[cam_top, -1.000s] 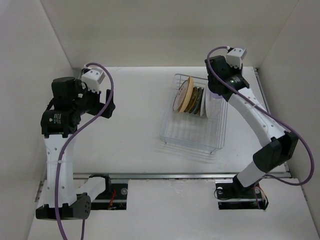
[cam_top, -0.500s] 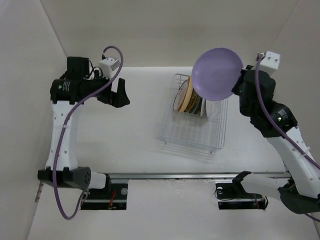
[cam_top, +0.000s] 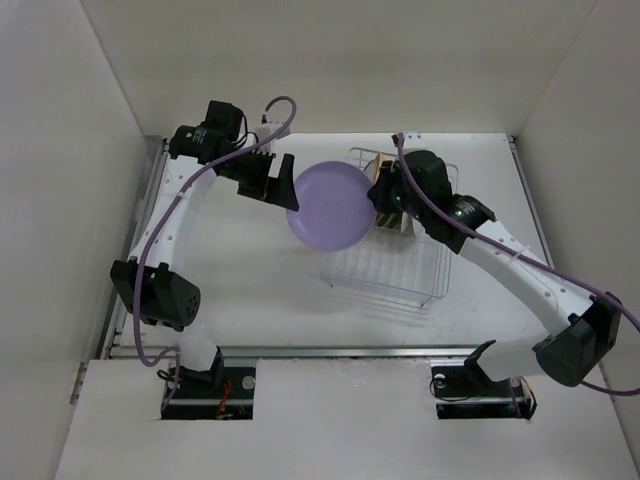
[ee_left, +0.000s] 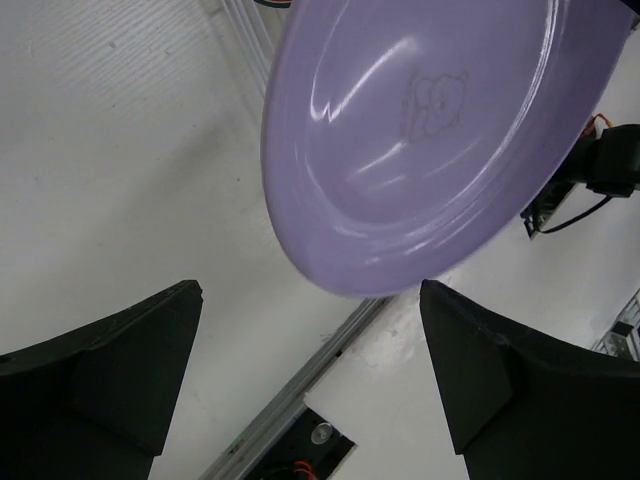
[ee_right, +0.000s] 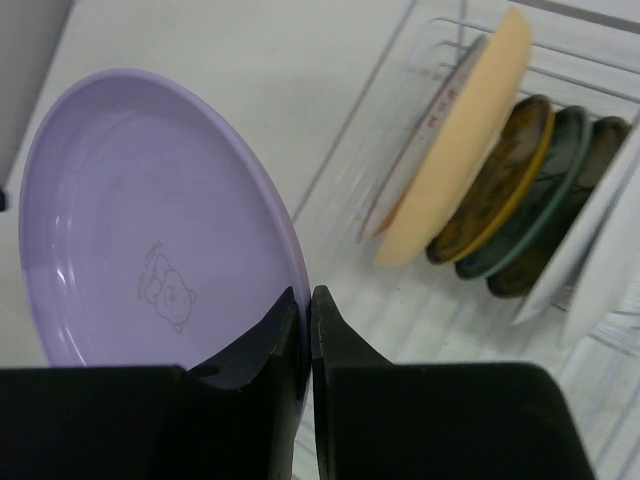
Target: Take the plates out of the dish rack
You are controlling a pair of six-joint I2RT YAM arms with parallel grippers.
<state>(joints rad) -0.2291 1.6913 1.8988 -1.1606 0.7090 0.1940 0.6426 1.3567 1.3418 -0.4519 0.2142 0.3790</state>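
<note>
My right gripper is shut on the rim of the lavender plate and holds it in the air just left of the wire dish rack. The plate also fills the top of the left wrist view. My left gripper is open, its fingers spread on either side of the plate's left edge without touching it. Several plates stand on edge at the rack's far end: a pale orange one, brown-and-yellow ones and a dark teal one.
White walls close in the table on the left, back and right. A metal rail runs along the near edge of the table. The near half of the rack holds no plates.
My right arm has swung the lavender plate down and left from above the rack. My left arm has reached right, and its open gripper now stands at the plate's edge.
</note>
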